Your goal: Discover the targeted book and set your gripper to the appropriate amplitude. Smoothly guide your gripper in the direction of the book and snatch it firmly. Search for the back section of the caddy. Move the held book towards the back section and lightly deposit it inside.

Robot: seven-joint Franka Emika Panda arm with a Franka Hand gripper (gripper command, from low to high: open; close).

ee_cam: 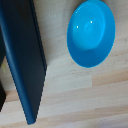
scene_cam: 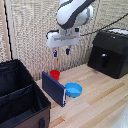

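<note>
On the exterior view's left, the black caddy is being seen at the edge of the wooden counter, with its compartments open at the top. Just beside it, the dark blue book is being kept upright on its long edge, its lighter page edge turned toward the camera. A small red cup is being partly hidden behind the book. A blue bowl is being seen right next to the book. High above these things, the pincer is being held with its two fingers apart and nothing between them. A black box is being seen far on the right.
</note>
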